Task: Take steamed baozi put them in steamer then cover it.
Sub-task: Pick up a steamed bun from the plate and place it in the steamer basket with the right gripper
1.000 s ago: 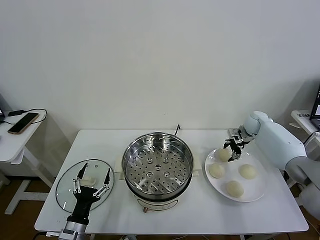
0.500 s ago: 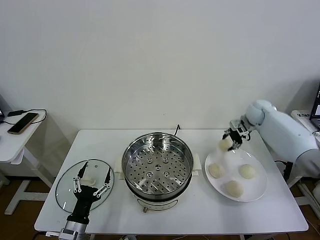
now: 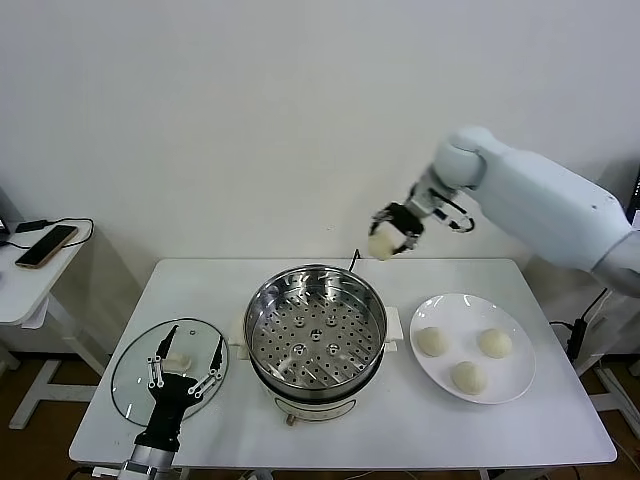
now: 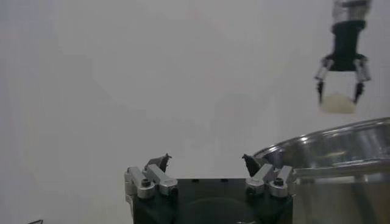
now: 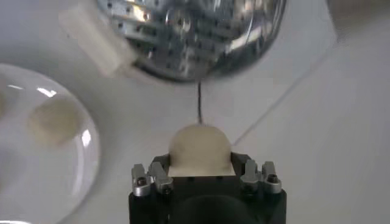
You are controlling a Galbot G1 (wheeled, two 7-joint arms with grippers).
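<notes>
One steamed baozi (image 3: pixel 381 245), a smooth, rounded cream-white bun, is gripped in the right hand (image 3: pixel 392 229), which holds it in the air above the far right rim of the steamer (image 3: pixel 316 327), near the wall. In the right wrist view the bun's domed top bulges out between the metal fingers (image 5: pixel 152 178), clamped on both sides. The steamer is a wide, round pot of shiny stainless steel with a perforated tray floor, white side handles and a white base, standing at the middle of the white desk (image 3: pixel 560 420). To its right lies a flat round white plate (image 3: pixel 510 382) carrying the other three baozi (image 3: pixel 432 341), soft matte domes sitting apart from one another. To the steamer's left a round clear glass lid (image 3: pixel 130 372) with a white handle lies flat on the desk. The black left hand (image 3: pixel 183 362) hovers over this lid, its slim fingers spread wide and holding nothing.
</notes>
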